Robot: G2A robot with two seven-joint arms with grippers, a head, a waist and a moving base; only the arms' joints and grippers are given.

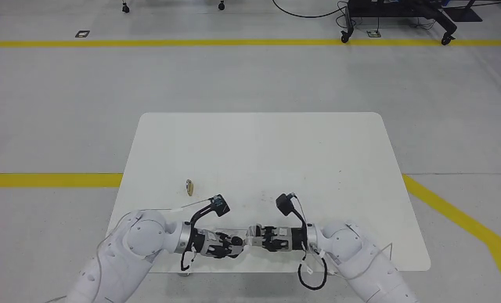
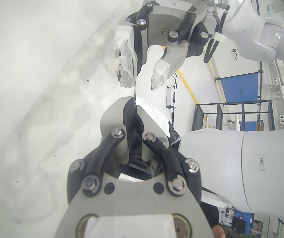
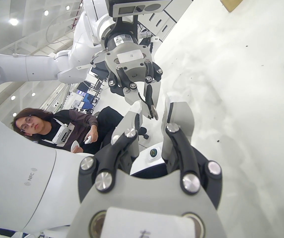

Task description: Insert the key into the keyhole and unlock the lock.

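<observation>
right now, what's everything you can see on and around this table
padlock: 1, brass with a silver shackle, lying on the table, off to the left arm's side and apart from both hands
key: 1, silver-grey, pinched in the left hand, its free end between the right hand's open fingers
table: 1, white, with the padlock on it
floor lines: several, yellow, on the grey floor around the table
left hand: 1, grey and black, shut on the key, over the table's near edge
right hand: 1, grey and black with white-wrapped fingers, open, facing the left hand
</observation>
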